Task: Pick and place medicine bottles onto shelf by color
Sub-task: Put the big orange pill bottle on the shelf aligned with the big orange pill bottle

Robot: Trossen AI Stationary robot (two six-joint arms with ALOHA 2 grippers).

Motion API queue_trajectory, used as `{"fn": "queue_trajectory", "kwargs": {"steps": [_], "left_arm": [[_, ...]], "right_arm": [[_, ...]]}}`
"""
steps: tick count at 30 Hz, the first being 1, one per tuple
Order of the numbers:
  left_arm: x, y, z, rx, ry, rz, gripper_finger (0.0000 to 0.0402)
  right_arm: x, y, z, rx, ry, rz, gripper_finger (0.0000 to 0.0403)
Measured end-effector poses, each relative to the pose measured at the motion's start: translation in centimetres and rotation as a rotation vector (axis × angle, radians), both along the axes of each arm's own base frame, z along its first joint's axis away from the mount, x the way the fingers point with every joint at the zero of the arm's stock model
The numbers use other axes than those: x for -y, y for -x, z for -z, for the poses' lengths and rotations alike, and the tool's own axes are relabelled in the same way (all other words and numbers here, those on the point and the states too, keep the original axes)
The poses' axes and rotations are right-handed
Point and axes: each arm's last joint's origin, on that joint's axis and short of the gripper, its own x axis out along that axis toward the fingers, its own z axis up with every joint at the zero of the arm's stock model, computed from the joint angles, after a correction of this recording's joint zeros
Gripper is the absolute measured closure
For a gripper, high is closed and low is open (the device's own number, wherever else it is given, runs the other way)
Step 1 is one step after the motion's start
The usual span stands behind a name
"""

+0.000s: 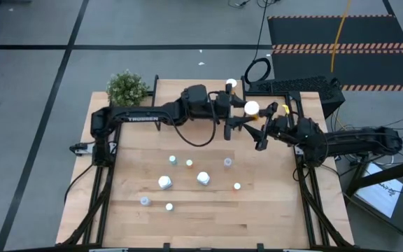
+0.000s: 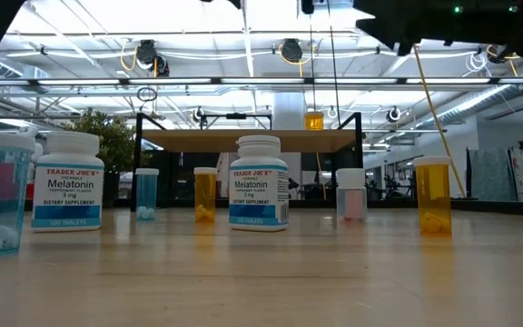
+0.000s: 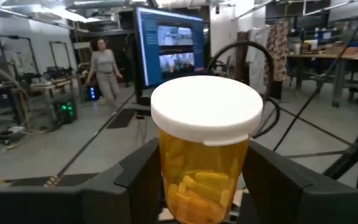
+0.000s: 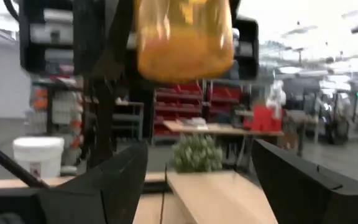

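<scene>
Spanning most of the high view, the wooden table [image 1: 271, 210] carries the two arms, which meet over its far edge, above the low shelf [image 2: 248, 139] that stands at the back. Across the table's middle sit the remaining medicine bottles: two white melatonin bottles [image 2: 259, 183], pale blue ones and orange ones, all upright and well apart from one another.

The left gripper [image 3: 197, 186] has its fingers closed around an orange pill bottle [image 3: 205, 146] with a white cap, held upright high above the shelf's right part. The right gripper [image 4: 197, 180] hangs just beside and below it, fingers spread wide with nothing between them (its own camera sees the orange bottle's underside overhead).

The main risk, as I judge it, is the two arms working so close together: if the right gripper rises or the left descends, they could knock, tipping the bottle or jarring it loose. A release from this height would likely topple it off the shelf. The bottle is translucent amber and holds yellow capsules in its lower half
</scene>
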Motion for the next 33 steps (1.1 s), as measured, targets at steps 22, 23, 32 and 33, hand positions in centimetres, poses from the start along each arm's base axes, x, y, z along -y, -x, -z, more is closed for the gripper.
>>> {"fn": "queue_trajectory", "kwargs": {"steps": [22,23,32,33], "left_arm": [[-8.4,2.6,3.4,-0.222,0.035,-0.198,0.0192],[-8.6,2.7,3.8,-0.224,0.041,-0.202,0.0192],[-8.5,3.0,7.6,-0.227,0.052,-0.274,0.0192],[-8.6,3.1,8.1,-0.226,0.061,-0.281,0.0192]], "right_arm": [[0.4,3.5,-0.7,-0.128,0.121,0.279,0.0133],[0.4,3.6,-0.8,-0.124,0.130,0.283,0.0133],[0.4,3.6,-0.9,-0.140,0.178,0.294,0.0133],[0.4,3.6,-0.8,-0.143,0.184,0.295,0.0133]]}}
